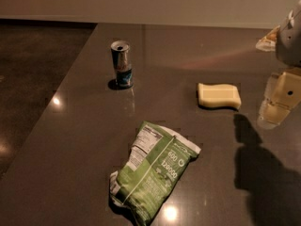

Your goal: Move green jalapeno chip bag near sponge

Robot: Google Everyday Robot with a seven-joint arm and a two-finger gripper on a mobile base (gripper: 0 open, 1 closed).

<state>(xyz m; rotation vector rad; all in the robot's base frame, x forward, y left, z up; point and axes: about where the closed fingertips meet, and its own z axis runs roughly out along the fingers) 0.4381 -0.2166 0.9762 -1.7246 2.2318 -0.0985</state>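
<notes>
I see my claw [278, 103] far right: cream blocky shell, one dark round dot, pale grey wrist [289, 41] above.

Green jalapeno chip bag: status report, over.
Gripper at right edge, just right of sponge. Green jalapeno chip bag flat at front, untouched, apart from sponge. Drink can upright back left, not between them.

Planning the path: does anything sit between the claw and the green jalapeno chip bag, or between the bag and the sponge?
Nothing visible does. Only bare tabletop separates the green jalapeno chip bag from the sponge and from the claw, which hangs right of the sponge. The can stands far left, off both paths.
</notes>
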